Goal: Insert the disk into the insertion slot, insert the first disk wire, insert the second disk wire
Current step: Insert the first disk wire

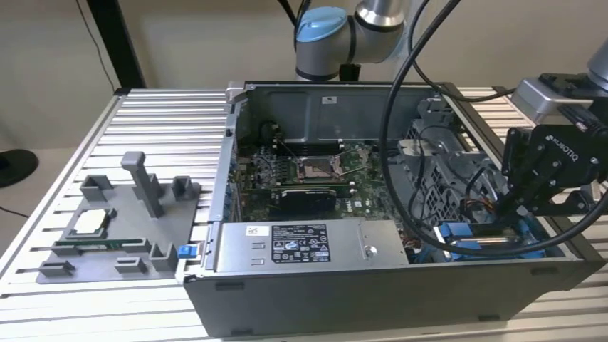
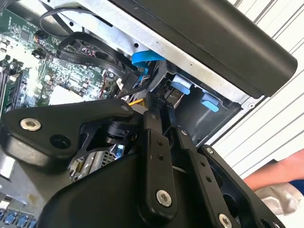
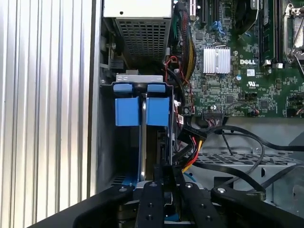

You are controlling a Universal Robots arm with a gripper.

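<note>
Gripper [image 1: 508,214] is nose-down inside the open PC case [image 1: 380,299], in the near corner at the exterior view's right. It is tilted a bit towards the case middle. Can't tell if it's together or clamped on anything; its own black body hides the tip in both wrist views [image 2: 160,102] [image 3: 167,170].

Arm [image 1: 328,35] enters from the exterior view's right edge. The wrist sits high at the exterior view's right, directly over the gripper. Black cables [image 1: 399,142] loop from the arm down across the case opening.

The disk [image 3: 127,111] is straight ahead of the gripper tip, in its blue carrier. It sits in the slot in that same case corner [image 1: 465,239], with the two blue tabs side by side facing the gripper.

A wire bundle [image 3: 190,147] of black, red and yellow runs just beside the gripper, on the motherboard side. A flat blue cable [image 2: 145,59] curls near the tip.

Further from the gripper:
- The motherboard [image 3: 237,71] lies on the case floor.
- The grey labelled power-supply box [image 1: 304,246] stands along the near wall.
- Well away, past the case, a grey parts fixture [image 1: 114,228] stands on the slatted table [image 1: 142,114].
- A person's arm [image 2: 280,175] is outside the case on the gripper's side.
</note>
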